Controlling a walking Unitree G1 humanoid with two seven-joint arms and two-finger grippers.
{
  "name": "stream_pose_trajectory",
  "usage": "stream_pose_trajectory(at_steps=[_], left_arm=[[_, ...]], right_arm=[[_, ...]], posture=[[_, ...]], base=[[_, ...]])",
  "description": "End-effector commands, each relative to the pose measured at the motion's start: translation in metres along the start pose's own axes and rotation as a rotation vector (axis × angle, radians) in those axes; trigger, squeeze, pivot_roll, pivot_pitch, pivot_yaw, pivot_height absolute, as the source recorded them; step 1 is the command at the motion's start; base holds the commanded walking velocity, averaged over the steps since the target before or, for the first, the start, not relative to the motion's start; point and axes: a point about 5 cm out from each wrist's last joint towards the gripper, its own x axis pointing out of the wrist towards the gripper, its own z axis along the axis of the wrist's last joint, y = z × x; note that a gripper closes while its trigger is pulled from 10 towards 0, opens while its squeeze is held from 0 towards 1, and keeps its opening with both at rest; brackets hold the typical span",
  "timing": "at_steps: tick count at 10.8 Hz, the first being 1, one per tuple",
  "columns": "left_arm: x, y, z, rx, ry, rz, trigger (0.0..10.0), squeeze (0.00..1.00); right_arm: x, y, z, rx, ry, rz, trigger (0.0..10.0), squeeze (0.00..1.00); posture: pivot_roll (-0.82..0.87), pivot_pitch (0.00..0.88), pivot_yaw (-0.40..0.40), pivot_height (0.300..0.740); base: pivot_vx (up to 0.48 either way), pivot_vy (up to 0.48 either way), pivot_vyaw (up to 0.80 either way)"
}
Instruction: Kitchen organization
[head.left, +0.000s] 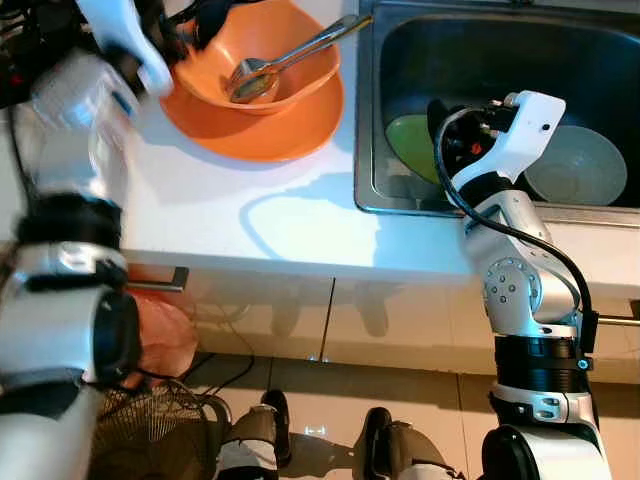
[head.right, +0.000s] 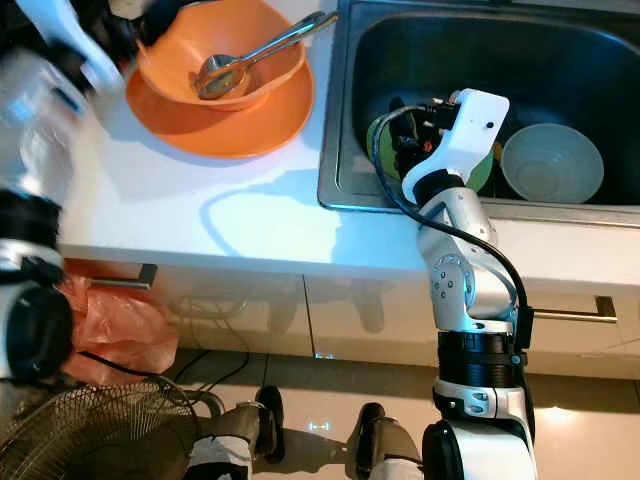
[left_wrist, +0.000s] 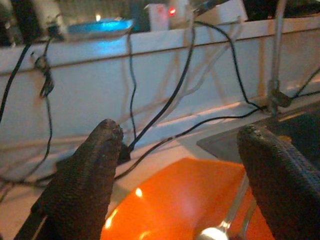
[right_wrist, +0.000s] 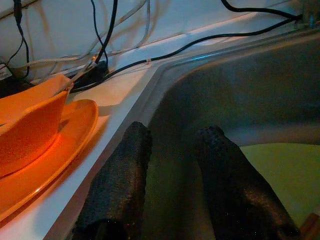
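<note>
- The left tool (left_wrist: 180, 195) hovers by the left rim of the orange bowl at the back left of the surface, its two black fingers (left_wrist: 82, 185) spread wide apart with nothing between them.
- The right tool (right_wrist: 175, 190) is held level above the sink at its left end, over the green plate; its fingers (right_wrist: 120, 185) stand a little apart and grip nothing.
- The white surface (head.left: 250, 215) runs along the wall, with pale cabinet fronts (head.left: 400, 335) below it and a tiled floor under those.
- The steel sink (head.left: 372, 150) is set into the surface to the right of the orange dishes.
- An orange plate (head.left: 260, 130) lies on the surface just beside the sink's left edge.
- The orange bowl (head.left: 300, 50) sits on that plate.
- A pale grey-green bowl (head.left: 580, 165) stands upright in the sink, to the right of the right arm.
- The green plate (head.left: 408, 140) lies in the sink's left part, partly hidden by the right wrist.
- A metal spoon (head.left: 270, 68) rests in the orange bowl, its handle sticking out over the rim toward the sink.
- Black cables (left_wrist: 165, 105) trail along the wall behind the surface.
- An orange plastic bag (head.right: 120, 325) and a wire fan guard (head.right: 110, 430) sit low at the left by the cabinets.
</note>
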Motion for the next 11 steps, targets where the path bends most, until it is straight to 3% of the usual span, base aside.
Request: stream_pose_trajectory(at_steps=[1, 4, 5, 8, 11], left_arm=[[0.005, -0.005, 0.003, 0.025, 0.018, -0.043, 10.0, 0.00], [0.027, -0.023, -0.002, 0.101, 0.118, -0.135, 10.0, 0.00], [0.035, -0.028, -0.004, 0.174, 0.173, -0.156, 10.0, 0.00], [0.045, -0.037, -0.011, 0.327, 0.310, -0.206, 10.0, 0.00], [0.051, -0.042, -0.009, 0.471, 0.359, -0.238, 10.0, 0.00]], right_arm=[[0.001, 0.000, -0.001, 0.006, -0.002, 0.002, 10.0, 0.00], [0.000, 0.001, -0.002, 0.010, -0.003, -0.002, 10.0, 0.00], [-0.001, 0.001, -0.003, 0.014, -0.005, -0.007, 10.0, 0.00], [-0.005, 0.002, -0.005, 0.024, -0.005, -0.019, 10.0, 0.00], [-0.010, 0.001, -0.007, 0.029, -0.004, -0.035, 10.0, 0.00]], posture=[[0.06, 0.227, 0.025, 0.740], [0.05, 0.233, 0.041, 0.740], [0.05, 0.234, 0.051, 0.740], [0.05, 0.245, 0.072, 0.740], [0.04, 0.260, 0.087, 0.740]], base=[[0.000, 0.000, 0.00], [0.000, 0.000, 0.00], [0.000, 0.000, 0.00], [0.000, 0.000, 0.00], [0.000, 0.000, 0.00]])
